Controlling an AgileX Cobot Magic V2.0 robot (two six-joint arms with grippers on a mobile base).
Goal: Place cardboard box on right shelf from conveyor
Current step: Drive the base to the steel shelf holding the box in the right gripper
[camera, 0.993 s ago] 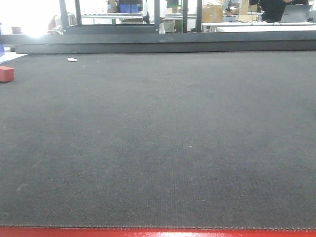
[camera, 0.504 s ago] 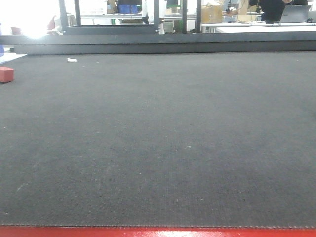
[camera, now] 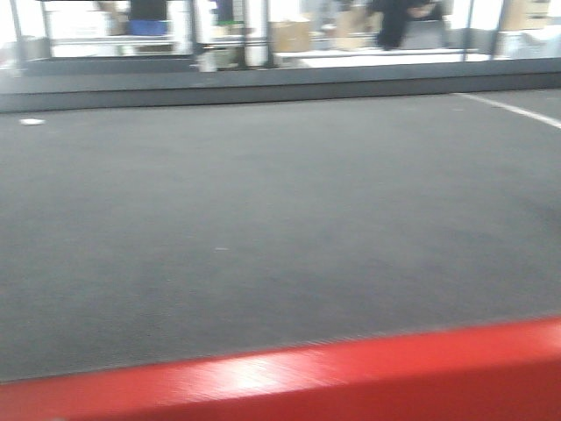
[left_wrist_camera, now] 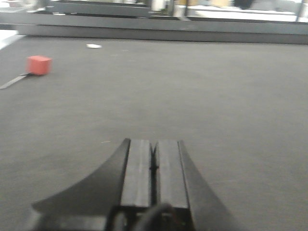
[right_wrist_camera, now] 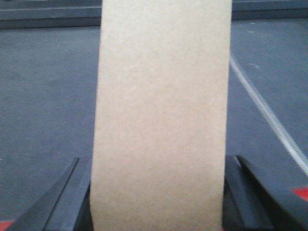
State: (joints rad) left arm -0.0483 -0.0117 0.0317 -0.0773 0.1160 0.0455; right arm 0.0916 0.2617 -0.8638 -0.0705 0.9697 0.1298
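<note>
- Stretching across every view, the conveyor (camera: 263,219) is a wide belt of dark grey textured matting. Its red frame (camera: 368,373) slants along the near edge of the front view, and a white line (camera: 513,110) crosses the far right corner.
- Beyond the belt the room is blurred: metal uprights (camera: 256,31), a blue bin (camera: 149,26), a distant carton (camera: 291,35) and a dark-clothed figure (camera: 392,22).
- The cardboard box (right_wrist_camera: 161,120) stands upright between the right gripper's fingers with the belt behind it. Its top runs out of view, and whether its base touches the belt cannot be told.
- Its facing side is plain tan, smooth and unprinted, taller than wide.
- The right gripper (right_wrist_camera: 156,161) is clamped on the box, one dark finger (right_wrist_camera: 65,197) against each side.
- The left gripper (left_wrist_camera: 153,142) hangs low over bare matting, pads pressed together, holding nothing.
- A small red block (left_wrist_camera: 38,65) lies on the belt far to the left, and a white scrap (left_wrist_camera: 94,46) lies beyond it.
</note>
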